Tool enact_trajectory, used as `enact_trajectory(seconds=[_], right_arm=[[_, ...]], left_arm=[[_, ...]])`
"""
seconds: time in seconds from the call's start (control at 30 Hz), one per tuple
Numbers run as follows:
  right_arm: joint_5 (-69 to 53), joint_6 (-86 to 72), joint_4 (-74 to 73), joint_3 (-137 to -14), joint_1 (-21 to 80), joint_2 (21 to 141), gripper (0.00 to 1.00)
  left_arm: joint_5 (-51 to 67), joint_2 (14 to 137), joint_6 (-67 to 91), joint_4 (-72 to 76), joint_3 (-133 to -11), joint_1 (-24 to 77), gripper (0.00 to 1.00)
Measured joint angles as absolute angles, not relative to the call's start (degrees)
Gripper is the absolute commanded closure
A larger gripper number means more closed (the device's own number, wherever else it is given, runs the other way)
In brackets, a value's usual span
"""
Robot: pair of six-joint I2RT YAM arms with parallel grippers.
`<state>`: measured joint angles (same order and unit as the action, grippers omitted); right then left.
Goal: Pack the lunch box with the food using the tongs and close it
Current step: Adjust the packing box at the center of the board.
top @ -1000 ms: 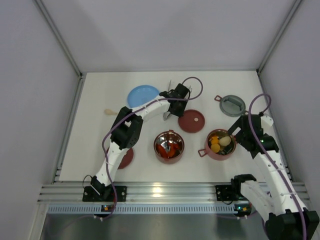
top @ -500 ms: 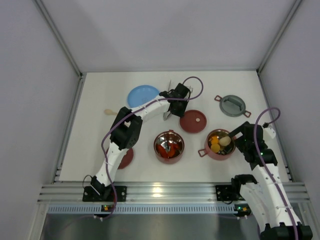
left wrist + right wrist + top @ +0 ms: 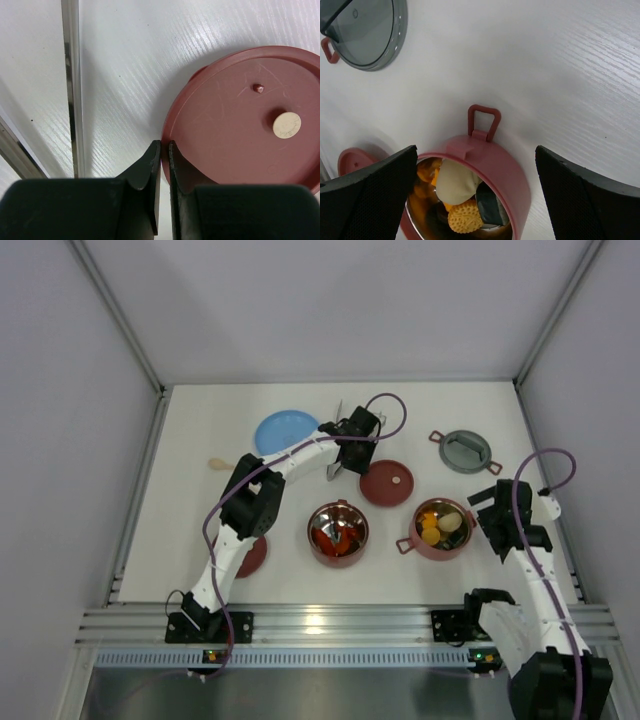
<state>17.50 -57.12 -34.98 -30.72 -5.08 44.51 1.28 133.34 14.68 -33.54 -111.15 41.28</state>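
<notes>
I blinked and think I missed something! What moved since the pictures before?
The right fingers pulled back from the food bowl's rim, toward the right. They are wide open and hold nothing. The left fingers stayed shut at the edge of the maroon lid. Everything else kept its place.

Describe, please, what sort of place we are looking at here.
Probably a lab robot test cell, not a kitchen: plain grey partition walls enclose a white table, and an aluminium rail at its near edge carries the left arm's base and the right arm's base.
</notes>
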Motion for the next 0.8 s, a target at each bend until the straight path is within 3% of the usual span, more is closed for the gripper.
enact_trajectory(seconds=[0.37, 0.53, 0.67, 0.8], right_arm=[[15.77, -59.37, -32.16, -30.72, -8.95, 53.91, 0.01], [14.81, -61.19, -31.4, -29.91, -9.06, 55.09, 0.05], [14.04, -62.33, -31.18, -29.15, -9.08, 55.99, 0.22], [12.67, -63.59, -29.23, -28.4, -9.15, 57.63, 0.29]], left_arm=[[1.67, 133.34, 14.66, -33.56, -111.15, 41.28, 1.0], [1.69, 133.34, 14.68, -33.56, -111.15, 41.28, 1.0], [1.69, 133.34, 14.66, -33.56, -111.15, 41.28, 1.0], [1.91, 133.34, 14.66, -33.56, -111.15, 41.28, 1.0]])
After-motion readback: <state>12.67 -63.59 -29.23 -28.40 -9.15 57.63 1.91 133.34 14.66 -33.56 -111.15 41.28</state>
